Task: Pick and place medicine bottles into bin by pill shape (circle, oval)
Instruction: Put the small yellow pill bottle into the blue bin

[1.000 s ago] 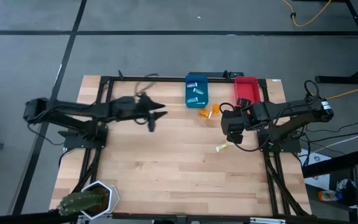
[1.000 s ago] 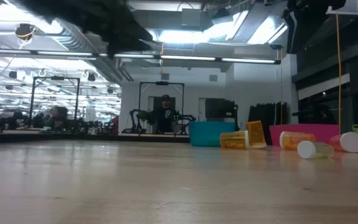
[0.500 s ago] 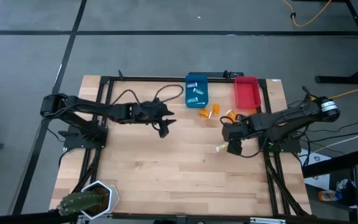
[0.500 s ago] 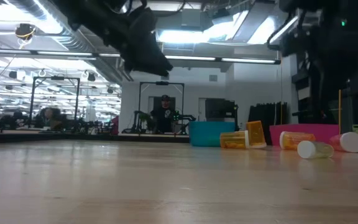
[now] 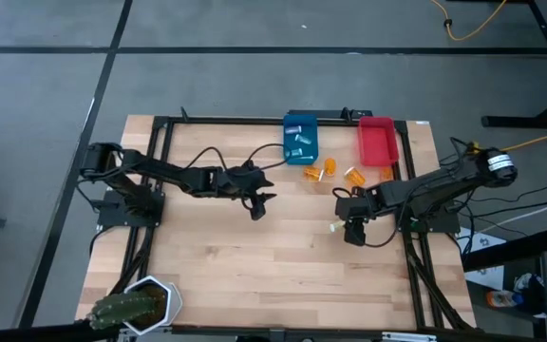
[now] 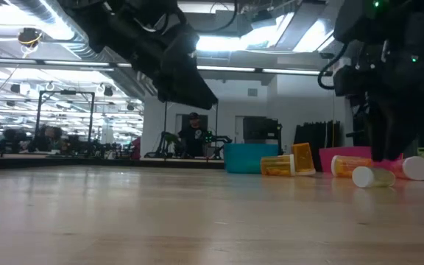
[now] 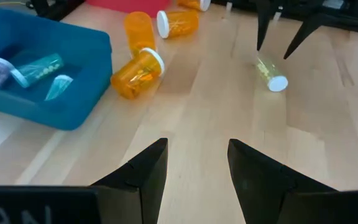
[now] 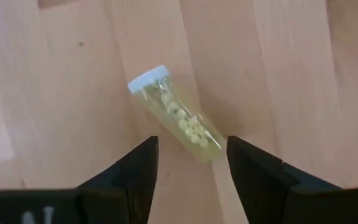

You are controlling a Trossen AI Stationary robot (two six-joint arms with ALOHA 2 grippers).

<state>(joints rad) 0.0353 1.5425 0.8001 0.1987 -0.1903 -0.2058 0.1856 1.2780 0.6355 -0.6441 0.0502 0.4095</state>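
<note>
1. The right pincer (image 5: 350,231) hangs over the right half of the worktop (image 5: 254,266), fingers spread apart and grasping nothing. In its own wrist view the two dark fingers (image 8: 135,174) stand on either side of the base end of a clear bottle (image 8: 176,123).
2. That clear bottle (image 5: 338,225) lies on its side on the bare wood, white cap pointing away from the pincer, small yellowish round pills visible inside. From the low view it shows as a pale bottle (image 6: 372,177) lying beneath the right arm.
3. The left pincer (image 5: 257,207) is stretched out near the middle of the worktop, also released and empty, its fingers (image 7: 143,171) parted above the wood.
4. Four orange bottles lie on the worktop near the bins: one (image 7: 138,73) on its side just beside the blue bin, another (image 7: 138,31) close behind it, a third (image 7: 178,22) on its side with its white cap showing, and a fourth (image 5: 386,174) just below the red bin.
5. The blue bin (image 5: 301,150) at the far edge holds several teal or pale bottles (image 7: 37,68). The red bin (image 5: 375,142) sits to its right, apart from it.
6. A person (image 6: 193,137) shows in the room beyond the worktop.
</note>
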